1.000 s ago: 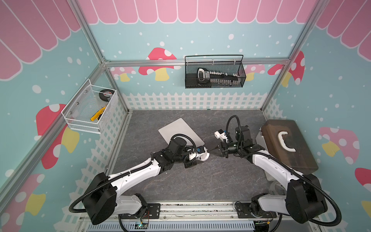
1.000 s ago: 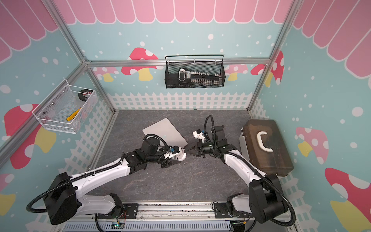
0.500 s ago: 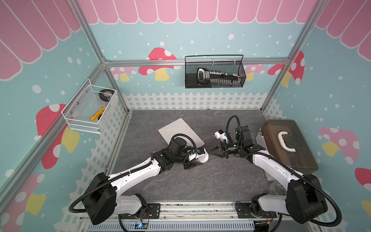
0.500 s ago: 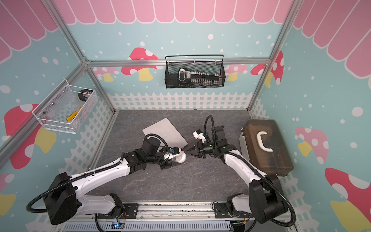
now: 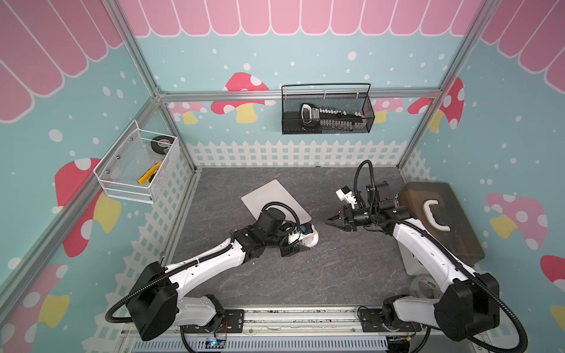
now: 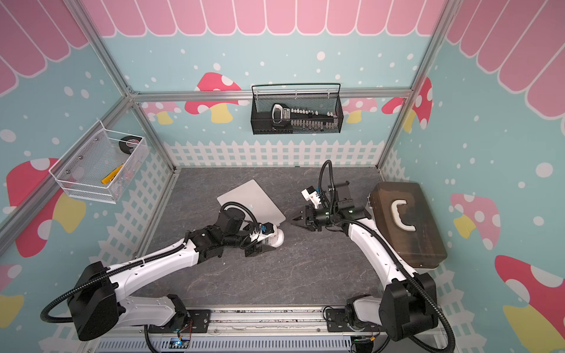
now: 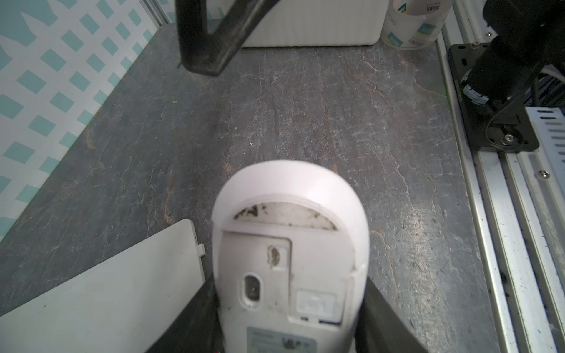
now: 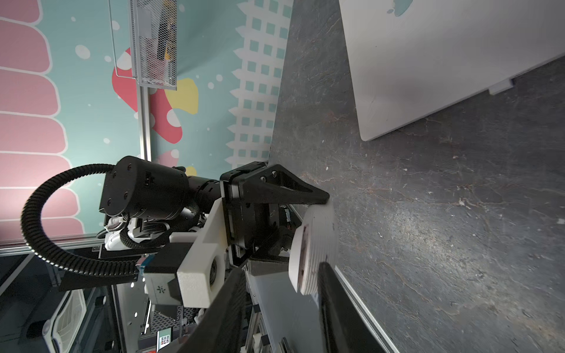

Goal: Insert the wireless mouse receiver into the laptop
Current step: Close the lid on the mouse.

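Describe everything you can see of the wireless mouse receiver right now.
The wireless mouse receiver is a tiny whitish, plastic-looking stub with squared corners. It juts sideways from the thin side edge of the laptop, near a rounded corner, level and just above the dark tabletop. Only its outer end shows. Nothing but the laptop touches it; the right gripper stands open and apart.

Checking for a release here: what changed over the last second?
The right gripper opened its jaws, roughly in place beside the mouse; nothing shows between them. The left gripper stays shut on the mouse, and the laptop has not moved. The wireless mouse receiver sits in its edge.
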Controlling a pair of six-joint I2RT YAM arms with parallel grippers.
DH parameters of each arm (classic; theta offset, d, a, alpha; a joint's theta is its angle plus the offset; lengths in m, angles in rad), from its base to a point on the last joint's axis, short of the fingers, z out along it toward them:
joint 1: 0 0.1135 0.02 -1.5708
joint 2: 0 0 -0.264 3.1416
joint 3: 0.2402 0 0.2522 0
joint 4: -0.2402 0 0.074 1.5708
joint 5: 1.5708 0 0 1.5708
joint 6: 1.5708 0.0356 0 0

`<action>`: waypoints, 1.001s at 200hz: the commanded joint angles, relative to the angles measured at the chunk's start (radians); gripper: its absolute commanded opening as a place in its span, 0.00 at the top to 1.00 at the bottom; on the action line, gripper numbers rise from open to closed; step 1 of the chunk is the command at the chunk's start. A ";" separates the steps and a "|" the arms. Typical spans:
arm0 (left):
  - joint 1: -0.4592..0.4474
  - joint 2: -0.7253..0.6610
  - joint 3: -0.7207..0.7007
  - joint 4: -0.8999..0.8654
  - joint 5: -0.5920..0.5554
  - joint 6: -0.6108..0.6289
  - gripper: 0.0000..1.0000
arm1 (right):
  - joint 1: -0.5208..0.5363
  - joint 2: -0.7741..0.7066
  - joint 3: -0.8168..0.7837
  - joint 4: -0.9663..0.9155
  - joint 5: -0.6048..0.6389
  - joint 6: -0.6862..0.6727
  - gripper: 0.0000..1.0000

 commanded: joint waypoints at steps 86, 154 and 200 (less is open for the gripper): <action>-0.005 0.019 0.048 -0.002 -0.010 0.021 0.57 | 0.109 0.037 0.039 -0.202 0.141 -0.177 0.43; -0.010 0.016 0.051 -0.002 -0.013 0.022 0.57 | 0.134 0.082 0.056 -0.171 0.155 -0.153 0.52; -0.012 0.015 0.054 0.002 -0.025 0.023 0.57 | 0.135 0.086 0.046 -0.157 0.160 -0.142 0.57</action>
